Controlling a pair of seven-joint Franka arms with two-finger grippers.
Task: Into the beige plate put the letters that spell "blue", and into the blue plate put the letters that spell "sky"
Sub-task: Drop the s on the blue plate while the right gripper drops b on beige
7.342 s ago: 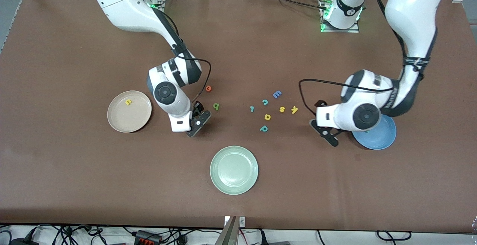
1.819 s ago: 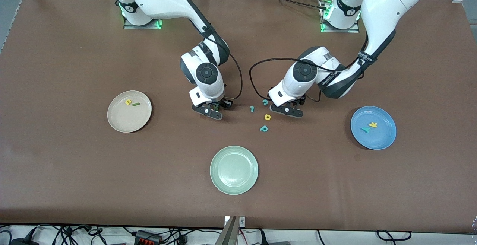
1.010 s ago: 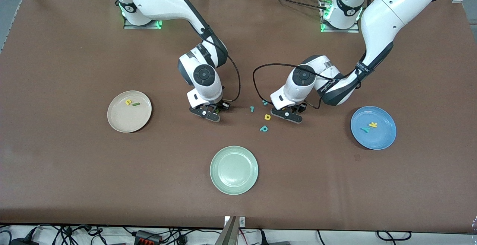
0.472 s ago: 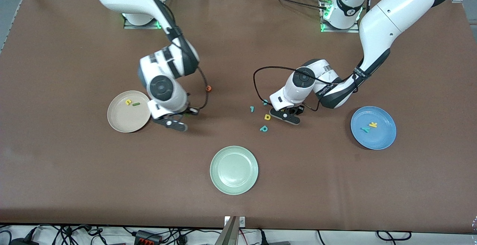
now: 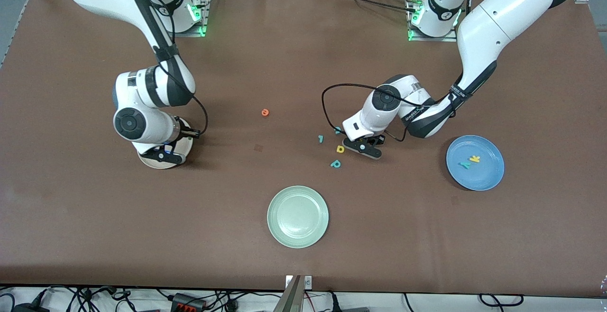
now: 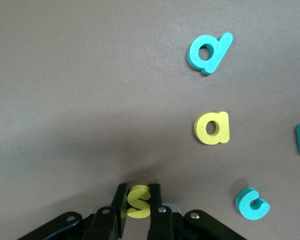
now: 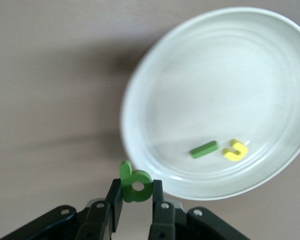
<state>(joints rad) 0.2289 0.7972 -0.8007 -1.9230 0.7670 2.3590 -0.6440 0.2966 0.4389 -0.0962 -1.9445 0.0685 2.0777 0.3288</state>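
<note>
Around the yellow s [image 6: 138,201] lay the yellow a [image 6: 212,128], the teal p [image 6: 208,51] and the teal c [image 6: 251,203], none touching it, with the pale green plate [image 5: 298,216] nearer the front camera. The left gripper [image 6: 138,205], open a second before, now pinched that small s on the table. The right gripper [image 7: 137,196], which had hung beside the beige plate [image 7: 270,60], now held the green b [image 7: 135,184] at its rim, over the green l [image 7: 203,149] and yellow u [image 7: 235,149]; the orange e [image 5: 265,112] lay apart, and the blue plate [image 5: 488,174] held the k [image 5: 474,159] and y [image 5: 464,164].

A pale green plate [image 5: 298,216] sits on the brown desk [image 5: 303,56], nearest the front camera. Farther back lie a teal p [image 5: 335,163], a yellow a [image 5: 340,149], and a teal c [image 6: 251,203].
</note>
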